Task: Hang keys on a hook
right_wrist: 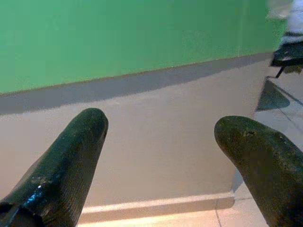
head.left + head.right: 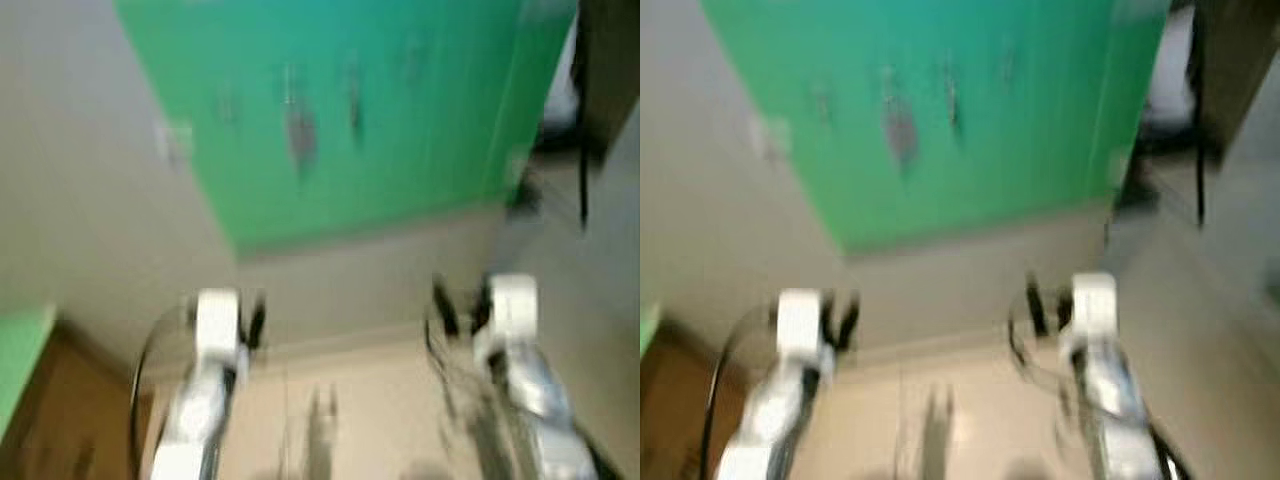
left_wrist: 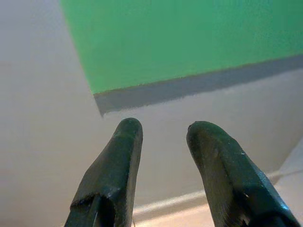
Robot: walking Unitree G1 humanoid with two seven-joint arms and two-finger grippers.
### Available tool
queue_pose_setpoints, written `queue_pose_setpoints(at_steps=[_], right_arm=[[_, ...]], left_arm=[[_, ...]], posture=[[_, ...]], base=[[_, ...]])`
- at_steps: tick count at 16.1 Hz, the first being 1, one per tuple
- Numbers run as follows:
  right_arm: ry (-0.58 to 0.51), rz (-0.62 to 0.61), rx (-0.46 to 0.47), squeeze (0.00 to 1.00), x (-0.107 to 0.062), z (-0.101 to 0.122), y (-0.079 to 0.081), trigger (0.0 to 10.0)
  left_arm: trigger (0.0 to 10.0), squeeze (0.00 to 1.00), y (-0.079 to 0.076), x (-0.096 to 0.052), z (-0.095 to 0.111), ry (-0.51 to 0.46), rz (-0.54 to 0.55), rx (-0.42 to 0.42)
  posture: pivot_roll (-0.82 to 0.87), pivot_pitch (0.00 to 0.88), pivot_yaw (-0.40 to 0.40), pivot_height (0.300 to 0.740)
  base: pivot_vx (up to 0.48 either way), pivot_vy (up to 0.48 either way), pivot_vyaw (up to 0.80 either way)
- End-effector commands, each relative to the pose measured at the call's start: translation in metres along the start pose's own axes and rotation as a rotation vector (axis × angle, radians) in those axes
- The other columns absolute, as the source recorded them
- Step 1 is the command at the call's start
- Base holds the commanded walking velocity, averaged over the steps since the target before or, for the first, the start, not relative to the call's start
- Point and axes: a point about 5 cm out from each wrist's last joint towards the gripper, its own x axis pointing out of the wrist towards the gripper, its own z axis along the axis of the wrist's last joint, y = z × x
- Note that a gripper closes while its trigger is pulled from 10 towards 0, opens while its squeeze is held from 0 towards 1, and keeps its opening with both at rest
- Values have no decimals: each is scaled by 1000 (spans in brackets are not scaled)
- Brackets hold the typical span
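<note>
Green board on a pale grey wall, w/ a light skirting board [image 1: 151, 206] meeting a beige floor [image 2: 370, 410]. Head views are motion-blurred. Several dark smudges hang on the green part [image 2: 300, 135], prob. hooks or keys, too blurred to tell which. Left gripper [image 3: 158, 130] is held low in front of the robot, fingers a narrow gap apart, holding nothing. Right gripper [image 1: 158, 130] is alongside, fingers spread wide, also holding nothing. Both point at the lower wall, well apart from it
</note>
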Motion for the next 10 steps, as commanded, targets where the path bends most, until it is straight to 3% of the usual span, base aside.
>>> queue_pose_setpoints(at_steps=[1,6,10], right_arm=[[0,34,7,0,6,2,9,10000],[18,68,-9,0,14,-2,17,10000],[34,31,-9,0,13,-8,14,10000]], left_arm=[[10000,0,13,-1,1,-3,45,26],[10000,0,15,3,5,-17,31,57],[10000,0,13,8,6,-14,-5,86]], posture=[[-199,17,107,740],[-191,2,112,740],[-208,0,121,740]], base=[[-259,409,775],[-259,408,700],[0,0,0]])
